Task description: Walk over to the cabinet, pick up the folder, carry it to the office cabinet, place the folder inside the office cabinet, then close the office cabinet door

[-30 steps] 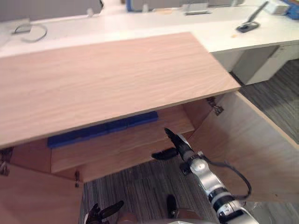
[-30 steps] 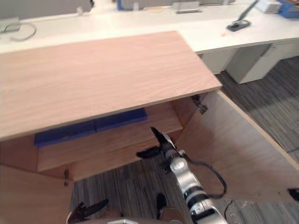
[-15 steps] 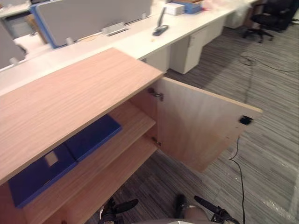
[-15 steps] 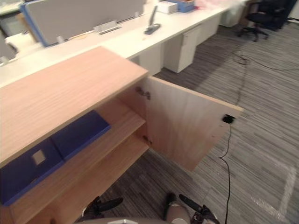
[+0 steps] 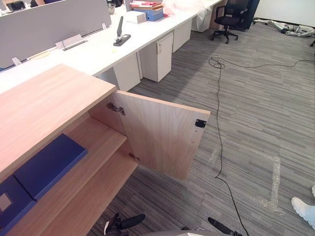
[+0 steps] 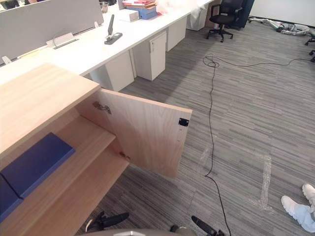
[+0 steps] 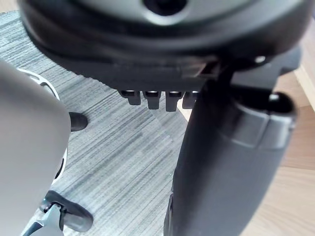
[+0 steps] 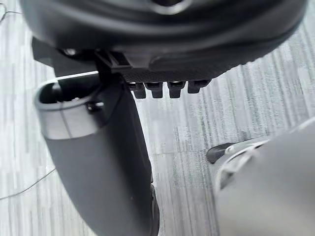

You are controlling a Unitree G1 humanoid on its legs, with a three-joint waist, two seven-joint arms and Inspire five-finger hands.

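Head views, with both wrist views. The office cabinet [image 5: 44, 98] stands at the left with its door [image 5: 157, 135] swung wide open. Two hinges [image 5: 116, 108] and a small black catch plate [image 5: 200, 123] show on the door's inner face.

The folder [image 5: 49, 164], plain blue, lies flat on the upper shelf [image 5: 101, 142] inside the cabinet. Its rear edge is hidden under the cabinet top. Touching it on the left is a second blue folder [image 5: 7, 212], cut off by the frame edge. This one bears a pale square label [image 5: 4, 202] whose print, if any, is too small to read. The lower shelf [image 5: 93, 191] is partly cut off by the frame edge.

Behind the cabinet runs a long white desk [image 5: 93, 49] with a grey partition [image 5: 49, 24]. On the desk stands a dark lever tool [image 5: 120, 32], perhaps a stapler or a punch. A stack of red and blue items [image 5: 147, 6] at the far end is hard to make out. A white drawer unit [image 5: 160, 56] stands under the desk, and a black office chair [image 5: 229, 14] stands beyond it.

A person's white shoe [image 6: 295, 202] rests on the striped carpet [image 5: 256, 98] at the lower right.

The left robot hand [image 5: 129, 221] and the right robot hand [image 5: 220, 227] hang low over the carpet, well apart from the folder. Both are cut off by the bottom edge. In the wrist views each has relaxed fingers and holds nothing.
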